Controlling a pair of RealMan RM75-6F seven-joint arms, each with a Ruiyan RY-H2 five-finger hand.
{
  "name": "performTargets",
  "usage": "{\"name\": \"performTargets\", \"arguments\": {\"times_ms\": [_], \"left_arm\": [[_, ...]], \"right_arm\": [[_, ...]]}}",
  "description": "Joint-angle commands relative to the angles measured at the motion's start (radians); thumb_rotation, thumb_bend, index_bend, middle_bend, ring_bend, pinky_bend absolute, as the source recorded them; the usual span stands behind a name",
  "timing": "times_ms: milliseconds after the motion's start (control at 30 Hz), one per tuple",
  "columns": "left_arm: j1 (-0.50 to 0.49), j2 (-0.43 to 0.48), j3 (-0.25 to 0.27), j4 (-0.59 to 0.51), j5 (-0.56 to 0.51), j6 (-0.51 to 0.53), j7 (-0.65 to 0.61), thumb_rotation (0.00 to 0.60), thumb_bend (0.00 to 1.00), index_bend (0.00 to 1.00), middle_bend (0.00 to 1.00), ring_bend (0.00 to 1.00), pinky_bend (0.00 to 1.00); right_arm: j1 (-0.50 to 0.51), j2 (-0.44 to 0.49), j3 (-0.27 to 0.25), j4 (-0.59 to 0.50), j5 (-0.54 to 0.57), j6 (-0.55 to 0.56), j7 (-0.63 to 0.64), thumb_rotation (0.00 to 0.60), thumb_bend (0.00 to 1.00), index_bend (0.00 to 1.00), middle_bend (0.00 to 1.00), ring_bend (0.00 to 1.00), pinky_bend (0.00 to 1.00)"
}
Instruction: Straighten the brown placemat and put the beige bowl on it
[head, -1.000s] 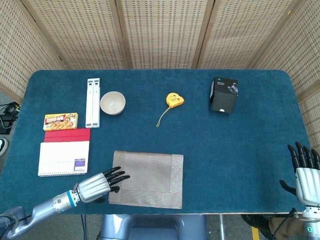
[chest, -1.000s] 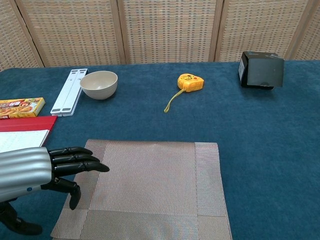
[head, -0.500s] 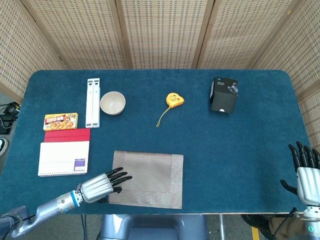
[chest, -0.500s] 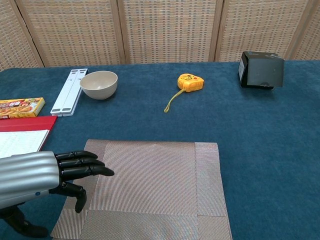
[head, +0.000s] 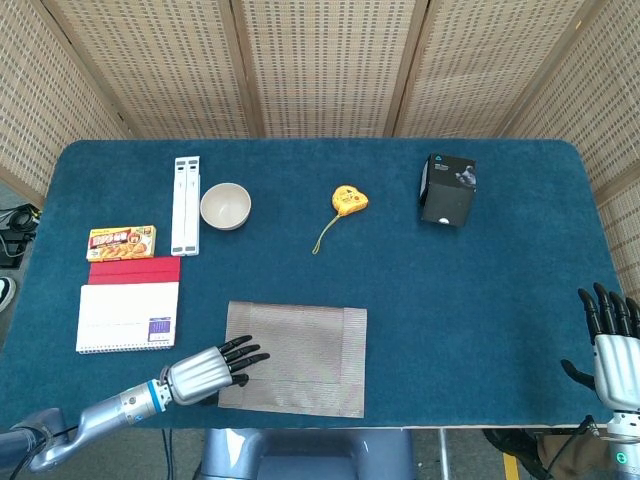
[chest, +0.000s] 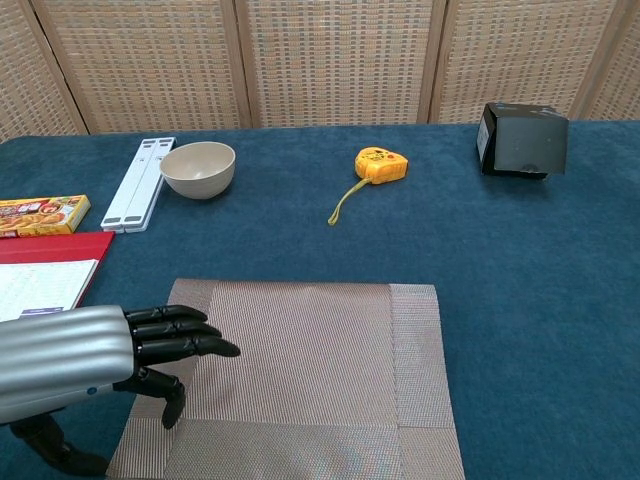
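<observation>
The brown placemat (head: 300, 355) (chest: 300, 375) lies near the table's front edge, left of centre, roughly square to the edge. My left hand (head: 210, 367) (chest: 120, 350) reaches over its left border with fingers stretched out flat and nothing in them; the thumb hangs below. The beige bowl (head: 225, 206) (chest: 198, 168) stands upright and empty at the back left, well away from the mat. My right hand (head: 612, 345) stays at the front right corner, fingers spread upward, holding nothing.
A white flat bar (head: 186, 205) lies beside the bowl. A yellow snack box (head: 121, 243) and a red-and-white notebook (head: 130, 305) sit at the left. A yellow tape measure (head: 346, 200) and a black box (head: 446, 189) are at the back.
My left hand has slid slightly right over the mat's left border. The mat's left edge has shifted a little. The right hand has barely moved.
</observation>
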Motion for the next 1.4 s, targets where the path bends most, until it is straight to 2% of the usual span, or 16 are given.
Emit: {"name": "performTargets", "arguments": {"times_ms": [33, 167, 633, 1133, 1400], "left_arm": [[-0.001, -0.002, 0.001, 0.001, -0.002, -0.003, 0.002, 0.600, 0.10, 0.43, 0.00, 0.00, 0.00], [-0.003, -0.006, 0.001, 0.000, -0.003, -0.004, 0.002, 0.600, 0.20, 0.45, 0.00, 0.00, 0.00], [-0.014, -0.013, 0.005, -0.002, -0.003, -0.009, -0.001, 0.600, 0.38, 0.46, 0.00, 0.00, 0.00], [-0.010, -0.025, 0.018, 0.015, -0.010, -0.019, 0.000, 0.600, 0.39, 0.49, 0.00, 0.00, 0.00], [-0.008, -0.030, 0.020, 0.020, -0.010, -0.016, -0.001, 0.600, 0.45, 0.51, 0.00, 0.00, 0.00]], "right_arm": [[0.000, 0.000, 0.000, 0.000, -0.001, 0.001, 0.001, 0.600, 0.00, 0.00, 0.00, 0.00, 0.00], [-0.001, 0.002, -0.001, -0.001, -0.002, 0.001, 0.002, 0.600, 0.00, 0.00, 0.00, 0.00, 0.00], [0.000, 0.005, -0.003, -0.004, -0.001, -0.003, 0.003, 0.600, 0.00, 0.00, 0.00, 0.00, 0.00], [-0.001, 0.008, -0.005, -0.008, -0.002, -0.004, 0.002, 0.600, 0.00, 0.00, 0.00, 0.00, 0.00], [-0.001, 0.009, -0.006, -0.010, -0.003, -0.005, 0.002, 0.600, 0.00, 0.00, 0.00, 0.00, 0.00]]}}
